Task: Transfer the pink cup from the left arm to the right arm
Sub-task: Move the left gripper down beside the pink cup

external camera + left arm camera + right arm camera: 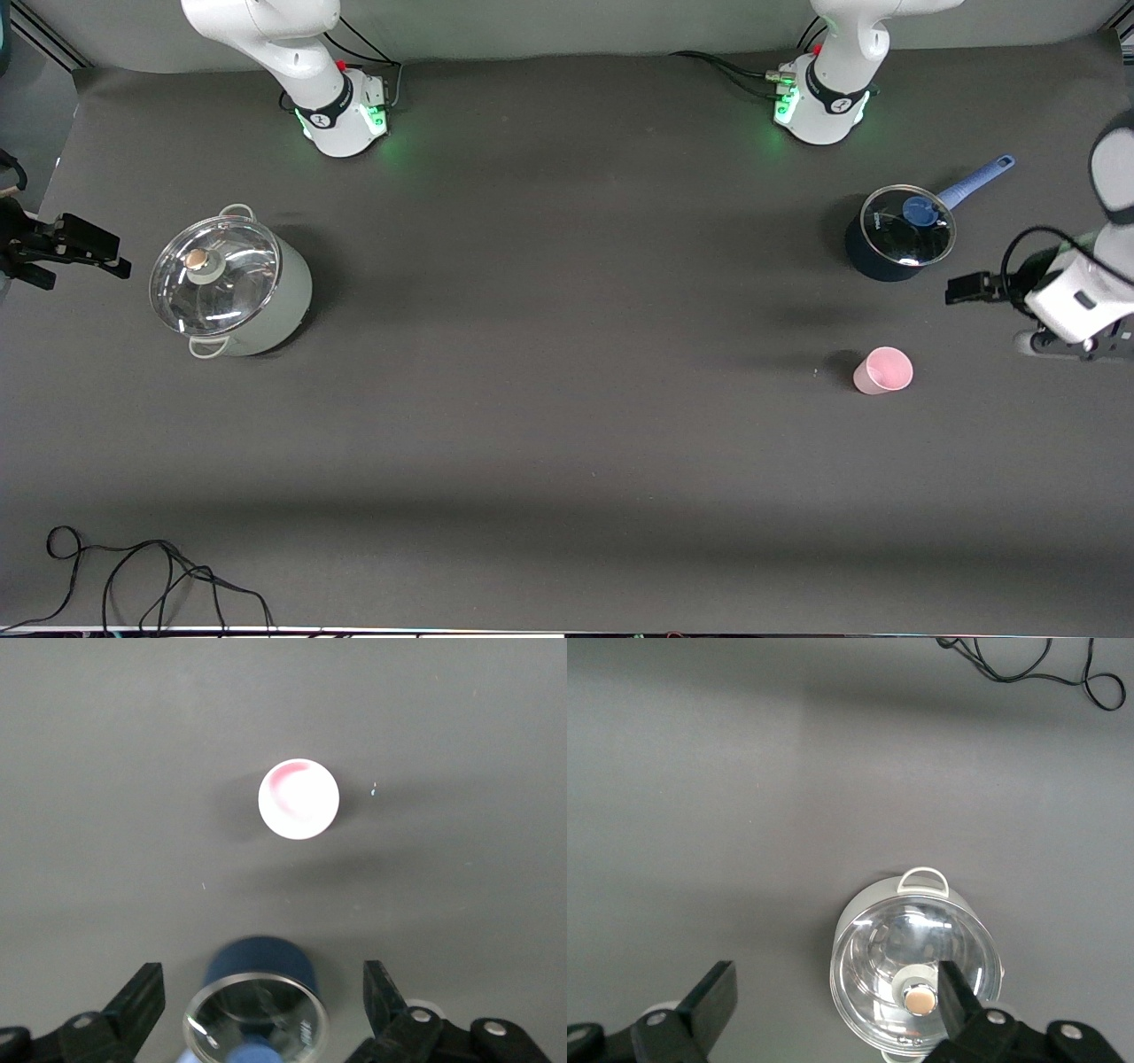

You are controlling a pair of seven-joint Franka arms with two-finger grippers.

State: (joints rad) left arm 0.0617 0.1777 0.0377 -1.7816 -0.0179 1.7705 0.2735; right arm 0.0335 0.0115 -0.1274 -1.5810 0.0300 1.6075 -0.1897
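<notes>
The pink cup [882, 370] stands upright on the dark table toward the left arm's end, nearer to the front camera than the blue saucepan. In the left wrist view the pink cup [299, 798] shows its round mouth from above. My left gripper [1019, 310] hangs high over the table's edge beside the saucepan, apart from the cup; in its own view my left gripper [263, 981] is wide open and empty. My right gripper [62, 257] waits in the air at the right arm's end; in its own view my right gripper [835, 979] is open and empty.
A blue saucepan [899, 232] with a glass lid and a long handle stands near the cup; it also shows in the left wrist view [257, 979]. A pale green pot [230, 288] with a glass lid stands at the right arm's end. A black cable [151, 576] lies by the front edge.
</notes>
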